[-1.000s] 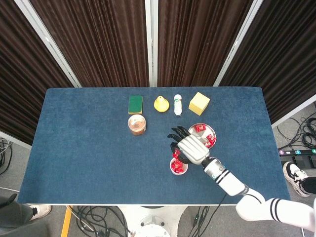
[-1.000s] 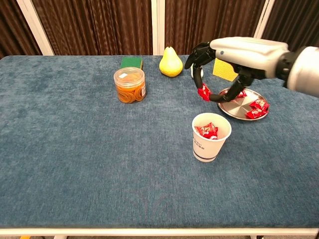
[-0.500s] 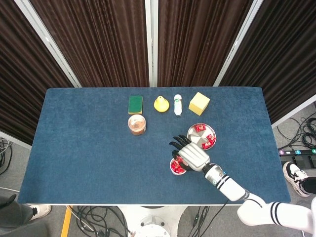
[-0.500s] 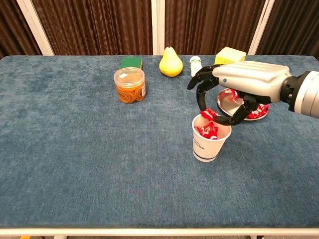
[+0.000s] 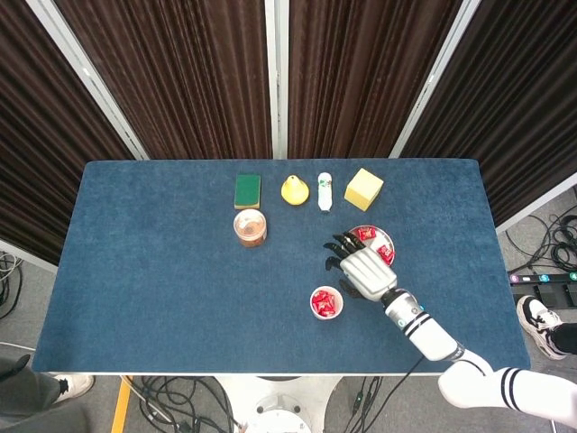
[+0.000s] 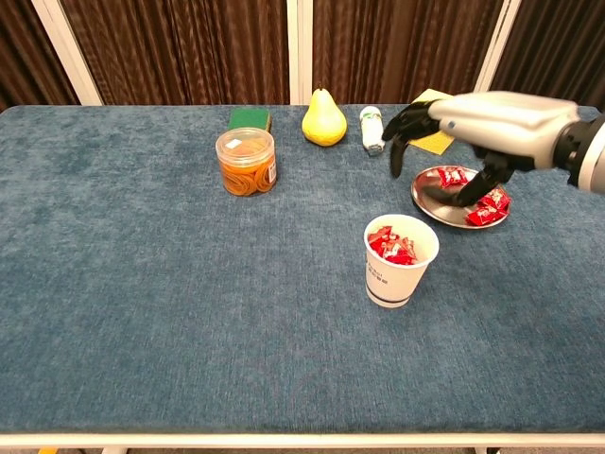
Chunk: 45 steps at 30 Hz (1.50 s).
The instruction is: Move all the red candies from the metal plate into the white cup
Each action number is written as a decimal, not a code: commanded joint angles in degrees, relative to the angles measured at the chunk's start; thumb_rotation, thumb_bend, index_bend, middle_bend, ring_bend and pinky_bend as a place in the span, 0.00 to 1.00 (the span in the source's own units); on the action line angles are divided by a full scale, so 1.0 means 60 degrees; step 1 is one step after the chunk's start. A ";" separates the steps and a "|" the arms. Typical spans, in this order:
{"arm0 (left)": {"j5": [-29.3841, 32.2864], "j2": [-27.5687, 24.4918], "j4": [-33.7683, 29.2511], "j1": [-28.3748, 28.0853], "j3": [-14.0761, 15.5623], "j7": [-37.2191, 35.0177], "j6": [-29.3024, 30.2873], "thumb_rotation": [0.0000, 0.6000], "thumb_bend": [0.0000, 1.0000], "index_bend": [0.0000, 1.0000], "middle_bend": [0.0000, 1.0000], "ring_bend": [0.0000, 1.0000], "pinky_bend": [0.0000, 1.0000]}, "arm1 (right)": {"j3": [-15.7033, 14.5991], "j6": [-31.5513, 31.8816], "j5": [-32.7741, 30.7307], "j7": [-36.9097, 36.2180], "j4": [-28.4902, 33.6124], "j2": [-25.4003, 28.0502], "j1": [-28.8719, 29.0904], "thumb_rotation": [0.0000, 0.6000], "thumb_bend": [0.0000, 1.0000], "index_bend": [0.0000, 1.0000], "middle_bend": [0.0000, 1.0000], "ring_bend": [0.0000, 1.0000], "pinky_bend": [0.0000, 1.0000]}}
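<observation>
Above the metal plate (image 6: 430,197), right hand (image 6: 460,128) with fingers spread and curled downward, empty. Upright beside it, white cup (image 6: 400,261), mouth up, holding red candies (image 6: 394,244); more on the plate.

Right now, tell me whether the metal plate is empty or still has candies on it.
Not empty. The metal plate holds red candies, while the right hand hovers open above it.

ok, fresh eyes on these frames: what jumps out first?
The right hand, white-backed with dark fingers, hovering empty over the metal plate near the table's right side. Next, the red candies on that plate and more in the white cup in front of it.
</observation>
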<state>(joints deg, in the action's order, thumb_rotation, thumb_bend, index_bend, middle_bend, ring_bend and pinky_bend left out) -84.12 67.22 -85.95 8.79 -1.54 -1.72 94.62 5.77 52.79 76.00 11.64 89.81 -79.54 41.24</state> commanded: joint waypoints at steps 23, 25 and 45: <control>0.0090 -0.0008 -0.0015 0.0061 0.0029 0.0002 -0.0018 1.00 0.07 0.18 0.11 0.08 0.15 | 0.0982 -0.2018 -0.4095 0.1858 -0.6184 -0.3155 0.1252 1.00 0.28 0.42 0.14 0.00 0.00; 0.0100 -0.0008 -0.0004 0.0062 0.0027 -0.0004 -0.0026 1.00 0.07 0.18 0.11 0.08 0.15 | 0.1003 -0.2082 -0.4124 0.1883 -0.6396 -0.3286 0.1310 1.00 0.28 0.42 0.14 0.00 0.00; 0.0155 0.0034 0.0145 0.0094 0.0022 -0.0137 -0.0057 1.00 0.07 0.18 0.11 0.08 0.15 | 0.1108 -0.2545 -0.4245 0.2027 -0.7529 -0.3892 0.1487 1.00 0.24 0.44 0.14 0.00 0.00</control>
<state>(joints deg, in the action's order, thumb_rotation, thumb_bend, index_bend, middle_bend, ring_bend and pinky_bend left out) -83.19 67.42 -85.07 9.36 -1.41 -2.54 94.29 12.39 37.55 50.49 23.84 44.67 -102.85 50.15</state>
